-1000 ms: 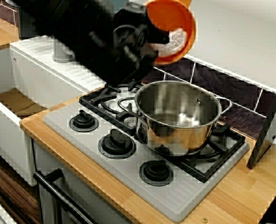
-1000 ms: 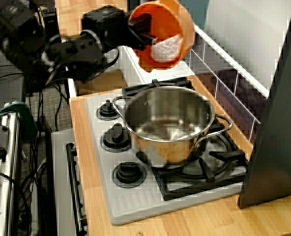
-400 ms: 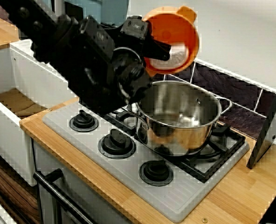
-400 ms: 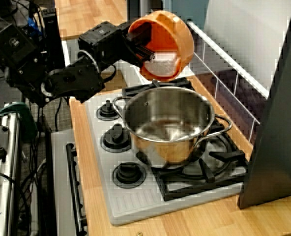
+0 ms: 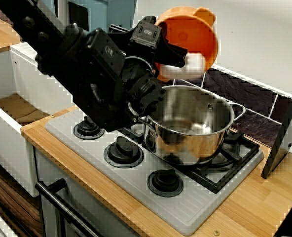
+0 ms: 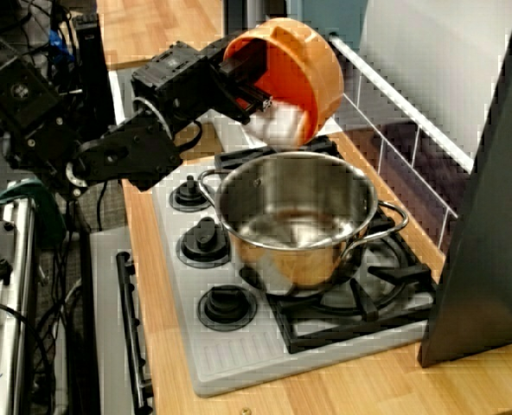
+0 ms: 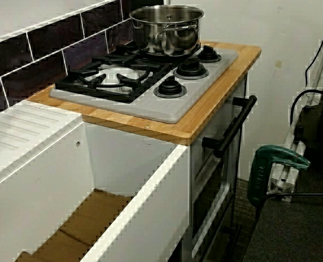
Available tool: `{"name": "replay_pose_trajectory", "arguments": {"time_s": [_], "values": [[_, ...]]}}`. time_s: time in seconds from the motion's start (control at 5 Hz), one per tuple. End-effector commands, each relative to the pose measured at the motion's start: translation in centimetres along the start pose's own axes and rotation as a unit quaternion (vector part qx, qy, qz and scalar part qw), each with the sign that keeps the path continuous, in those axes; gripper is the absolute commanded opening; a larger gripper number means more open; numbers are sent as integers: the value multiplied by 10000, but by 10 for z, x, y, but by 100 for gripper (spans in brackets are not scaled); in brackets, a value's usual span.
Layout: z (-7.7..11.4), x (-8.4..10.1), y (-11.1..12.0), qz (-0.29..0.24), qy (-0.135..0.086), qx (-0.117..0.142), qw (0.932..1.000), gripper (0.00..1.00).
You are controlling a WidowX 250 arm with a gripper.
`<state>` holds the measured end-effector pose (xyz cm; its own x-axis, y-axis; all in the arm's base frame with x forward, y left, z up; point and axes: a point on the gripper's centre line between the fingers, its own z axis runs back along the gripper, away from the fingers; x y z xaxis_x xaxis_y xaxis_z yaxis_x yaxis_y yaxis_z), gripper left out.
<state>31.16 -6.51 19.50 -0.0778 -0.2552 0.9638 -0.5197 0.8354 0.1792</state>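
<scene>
Rolled further than a second ago: arm (image 5: 87,74) tips its load steeper. Stove (image 5: 136,182) carries pot (image 5: 190,123). Bowl (image 5: 193,34) hangs tipped on its side above the pot's back rim, gripper (image 5: 168,52) clamped on the bowl's edge. Lump (image 5: 193,62) sits at the lip. I worry it clips the rim and lands on the grate (image 5: 225,173).

Wood ctr (image 5: 254,202), grey hob (image 5: 193,210) on it, SS pot (image 5: 188,126) on grate

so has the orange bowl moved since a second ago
Yes: the orange bowl has tipped further and shifted right, farther over the steel pot, which stayed put.
</scene>
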Motion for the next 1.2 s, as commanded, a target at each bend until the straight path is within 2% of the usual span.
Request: {"name": "replay_pose_trajectory", "arguments": {"time_s": [0.0, 0.2, 0.4, 1.0], "values": [[-12, -5, -1, 205, 57, 108, 9997, 0], [-18, -2, -1, 210, 374, 134, 9990, 0], [-31, 1, 1, 157, 954, 87, 9953, 0], [-48, 7, 8, 164, 1775, -122, 9839, 0]]}}
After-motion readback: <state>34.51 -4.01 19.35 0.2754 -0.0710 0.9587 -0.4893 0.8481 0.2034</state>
